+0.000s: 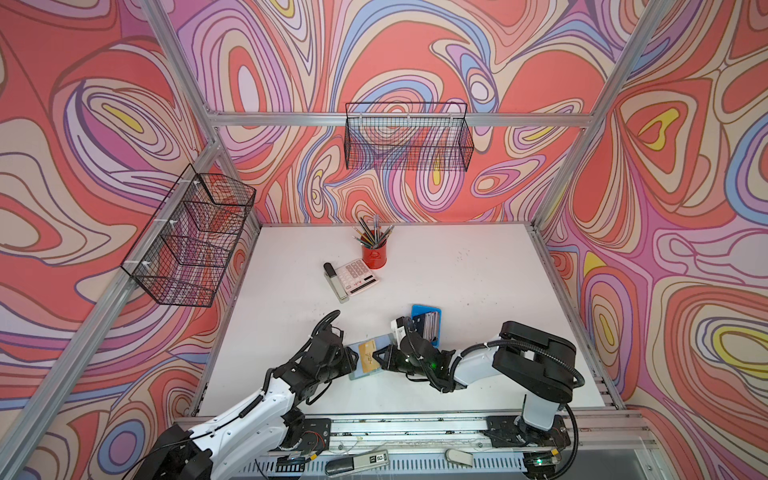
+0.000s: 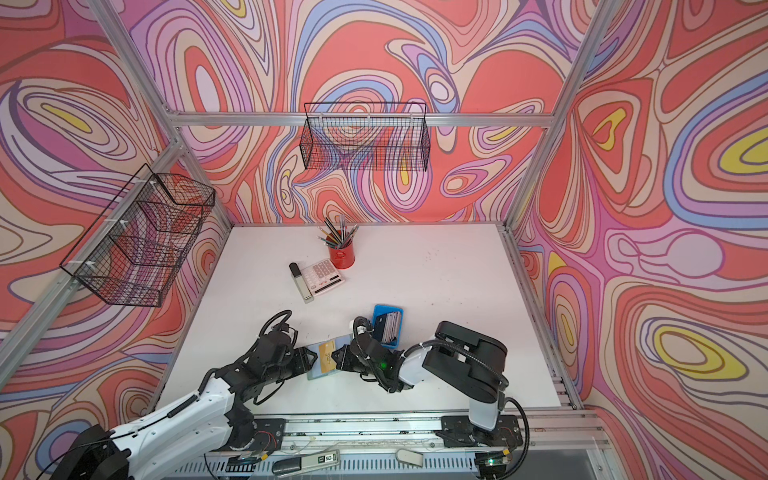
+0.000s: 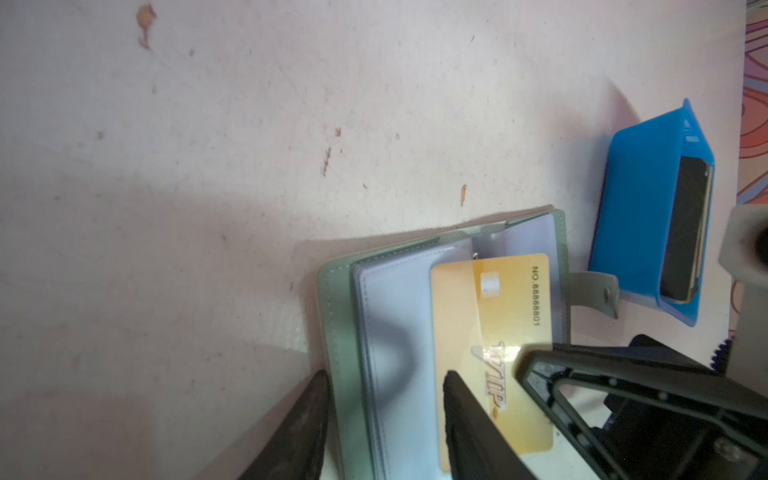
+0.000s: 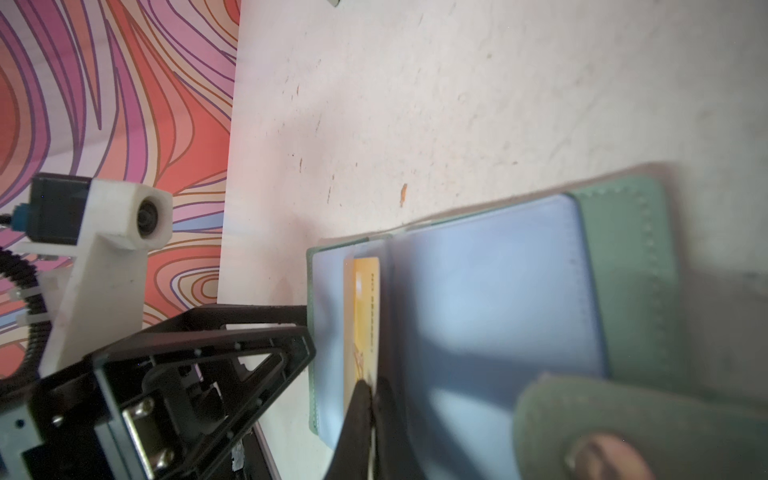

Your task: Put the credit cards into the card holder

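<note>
On the white table point(image 1: 457, 270), toward its front middle, a blue tray point(image 1: 419, 311) holds stacked credit cards point(image 1: 430, 326). Just beside it the sage-green card holder point(image 3: 340, 332) lies open between both arms. The left gripper point(image 3: 384, 378) straddles its left leaf, jaws partly apart; whether it clamps is unclear. The right gripper point(image 4: 372, 390), closed tight, pinches a gold VIP card point(image 3: 511, 299) partly tucked among the holder's clear sleeves.

**Open ground:** white tabletop point(image 1: 478, 299), bare across its right half and along the left edge.

**Obstacles, far centre:** red pencil cup point(image 1: 374, 257); calculator point(image 1: 358, 275), with a stapler point(image 1: 336, 282) alongside.

**Obstacles, near centre:**
- Blue tray point(image 1: 420, 309) sat just beside the open card holder point(image 3: 334, 324).
- Left gripper point(image 3: 384, 419) straddled one leaf of the holder.
- Right gripper point(image 4: 372, 390) faced it, pinching the gold VIP card point(image 3: 511, 299), with only a small gap left between them.

**Overhead:** wire baskets point(image 1: 409, 137) hung on the walls, above the table.
</note>
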Available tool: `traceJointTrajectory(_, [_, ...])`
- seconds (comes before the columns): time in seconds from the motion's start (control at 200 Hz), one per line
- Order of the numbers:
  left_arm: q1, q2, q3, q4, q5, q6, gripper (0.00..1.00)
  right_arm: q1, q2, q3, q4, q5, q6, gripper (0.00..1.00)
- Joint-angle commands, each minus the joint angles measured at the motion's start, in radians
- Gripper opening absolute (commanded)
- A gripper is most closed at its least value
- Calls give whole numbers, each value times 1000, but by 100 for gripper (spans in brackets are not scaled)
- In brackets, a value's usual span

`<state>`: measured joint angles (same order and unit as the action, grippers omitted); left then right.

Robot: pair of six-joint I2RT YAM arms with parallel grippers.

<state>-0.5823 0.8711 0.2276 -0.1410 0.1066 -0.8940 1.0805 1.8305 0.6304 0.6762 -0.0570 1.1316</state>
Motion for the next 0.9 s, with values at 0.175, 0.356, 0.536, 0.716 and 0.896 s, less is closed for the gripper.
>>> traceJointTrajectory(0.175, [6,33,33,20,35,18,47,15,53,34,-81,-21,-12,0])
traceJointTrajectory(0.356, [6,33,34,23,30,19,47,24,48,60,-143,10,-27,0])
traceJointTrajectory(0.536, [6,42,33,27,33,21,47,38,55,93,-204,44,-44,0])
traceJointTrajectory(0.716, [6,36,32,23,28,20,47,47,41,124,-277,86,-71,15])
traceJointTrajectory(0.896, [6,23,29,17,21,17,47,47,-60,165,-485,228,-122,40])
